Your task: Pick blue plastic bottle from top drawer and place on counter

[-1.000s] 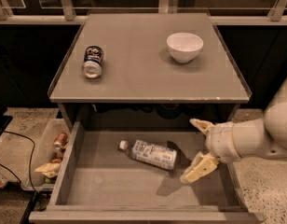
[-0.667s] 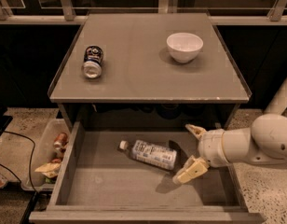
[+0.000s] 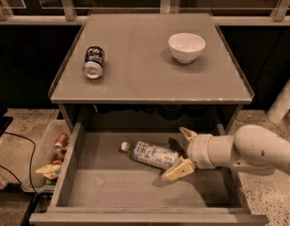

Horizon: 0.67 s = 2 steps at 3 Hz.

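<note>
Down in the open top drawer, the blue plastic bottle lay on its side, not yet lifted. At its right end the gripper sat with jaws spread about the base, nothing clamped; grasp, lift and placing remained. Beyond, the grey counter held a tipped drink can and a white bowl

No legible print on the blue plastic bottle beside the hand.
</note>
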Motion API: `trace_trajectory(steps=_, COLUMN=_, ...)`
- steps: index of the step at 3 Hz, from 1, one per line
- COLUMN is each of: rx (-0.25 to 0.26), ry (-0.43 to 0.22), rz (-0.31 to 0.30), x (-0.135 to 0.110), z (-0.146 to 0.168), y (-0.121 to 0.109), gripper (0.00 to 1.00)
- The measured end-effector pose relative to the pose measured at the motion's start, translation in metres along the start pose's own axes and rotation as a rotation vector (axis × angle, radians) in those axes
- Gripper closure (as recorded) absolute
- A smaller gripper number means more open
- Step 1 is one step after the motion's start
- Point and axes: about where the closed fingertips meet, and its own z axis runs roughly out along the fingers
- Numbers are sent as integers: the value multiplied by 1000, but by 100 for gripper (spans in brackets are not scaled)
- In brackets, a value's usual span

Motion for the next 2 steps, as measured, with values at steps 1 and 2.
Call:
trace_trajectory(steps=1, rx=-8, ry=9, rz=4, x=10, z=25, y=6, gripper=0)
trace_trajectory(steps=2, rx=-29, ry=35, rz=-2, x=20, z=45, y=12, gripper=0)
